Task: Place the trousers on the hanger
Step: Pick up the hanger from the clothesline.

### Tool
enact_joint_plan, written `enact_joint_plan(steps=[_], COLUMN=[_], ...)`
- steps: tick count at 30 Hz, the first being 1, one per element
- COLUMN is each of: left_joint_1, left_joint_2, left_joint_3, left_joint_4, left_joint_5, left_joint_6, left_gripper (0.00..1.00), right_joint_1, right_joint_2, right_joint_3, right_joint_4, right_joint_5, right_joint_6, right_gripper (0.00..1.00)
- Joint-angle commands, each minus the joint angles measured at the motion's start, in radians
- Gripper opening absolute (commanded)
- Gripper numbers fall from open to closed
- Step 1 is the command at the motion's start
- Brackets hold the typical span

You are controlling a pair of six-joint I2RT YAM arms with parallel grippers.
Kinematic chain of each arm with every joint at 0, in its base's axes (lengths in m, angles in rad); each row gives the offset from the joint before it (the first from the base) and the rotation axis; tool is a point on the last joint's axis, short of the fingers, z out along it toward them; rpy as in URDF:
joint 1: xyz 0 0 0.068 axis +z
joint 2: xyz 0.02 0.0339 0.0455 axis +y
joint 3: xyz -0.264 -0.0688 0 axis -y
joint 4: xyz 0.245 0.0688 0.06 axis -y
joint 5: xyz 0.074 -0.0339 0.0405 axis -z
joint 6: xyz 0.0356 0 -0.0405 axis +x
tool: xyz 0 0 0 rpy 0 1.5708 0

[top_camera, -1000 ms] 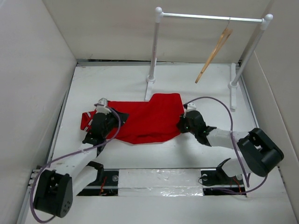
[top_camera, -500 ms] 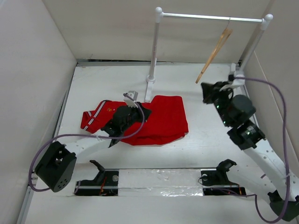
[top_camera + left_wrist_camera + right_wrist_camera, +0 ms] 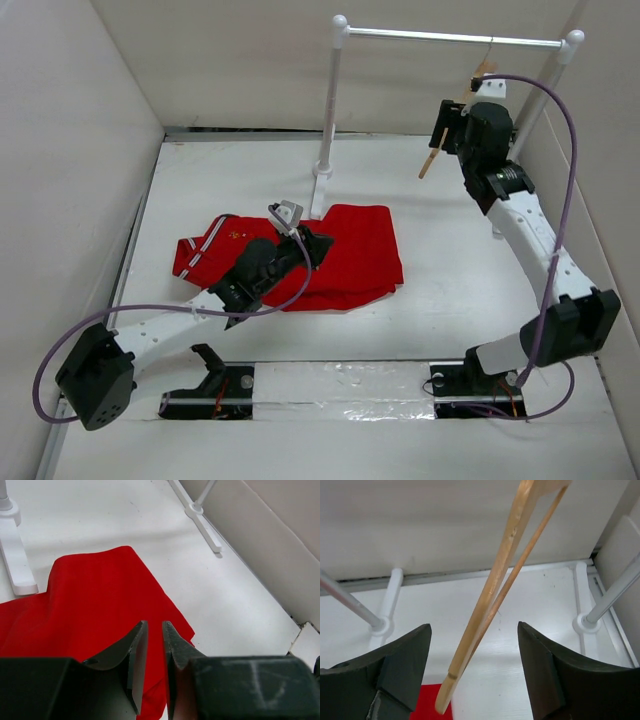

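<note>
The red trousers (image 3: 345, 258) lie folded flat on the white table, their striped waistband end (image 3: 200, 250) pointing left. My left gripper (image 3: 318, 243) hovers well above their middle; in the left wrist view its jaws (image 3: 154, 625) stand a narrow gap apart, with nothing between them and the red cloth (image 3: 90, 605) below. The wooden hanger (image 3: 500, 580) hangs tilted from the rail, its lower tip (image 3: 430, 165) pointing down and left. My right gripper (image 3: 447, 125) is raised to it, open wide, and the hanger passes between the fingers (image 3: 405, 655) without touching them.
The white clothes rail (image 3: 450, 38) spans the back on two posts (image 3: 330, 100) with flat feet (image 3: 15, 565) on the table. Pale walls (image 3: 70, 180) close in the left, back and right. The right arm's cable (image 3: 560, 170) loops near the right post.
My right gripper left the trousers' right end, rose to the hanger and opened wide. The left gripper moved from the trousers' left end to their middle and parted its jaws slightly.
</note>
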Motion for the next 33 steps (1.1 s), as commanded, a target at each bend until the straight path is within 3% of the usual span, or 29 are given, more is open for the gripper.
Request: enact_joint_plan(steps=[1, 7, 9, 12, 19, 24, 29, 33], left_joint_1=[-0.001, -0.001, -0.001, -0.001, -0.001, -0.001, -0.001, -0.001], left_joint_2=[0.0, -0.005, -0.002, -0.002, 0.002, 0.005, 0.012, 0.017], left_joint_3=[0.008, 0.004, 0.007, 0.001, -0.001, 0.002, 0.001, -0.001], left_joint_4=[0.021, 0.025, 0.024, 0.033, 0.037, 0.034, 0.037, 0.045], left_joint_5=[0.001, 0.01, 0.013, 0.026, 0.024, 0.018, 0.015, 0.024], left_joint_6=[0.017, 0.008, 0.007, 0.004, 0.002, 0.0, -0.001, -0.006], left_gripper=[0.16, 0.17, 0.17, 0.18, 0.18, 0.18, 0.19, 0.2], right_joint_1=[-0.024, -0.058, -0.068, -0.068, -0.108, -0.119, -0.119, -0.119], right_joint_2=[0.035, 0.096, 0.105, 0.104, 0.104, 0.11, 0.098, 0.041], right_joint_3=[0.07, 0.052, 0.043, 0.016, -0.01, -0.02, -0.025, -0.039], right_joint_4=[-0.026, 0.01, 0.017, 0.035, 0.044, 0.041, 0.05, 0.093], right_joint_5=[-0.006, -0.067, -0.078, -0.086, -0.104, -0.132, -0.141, -0.123], right_joint_6=[0.004, 0.005, 0.005, 0.002, -0.01, -0.01, -0.021, -0.056], right_gripper=[0.73, 0.57, 0.45, 0.38, 0.4, 0.32, 0.0, 0.0])
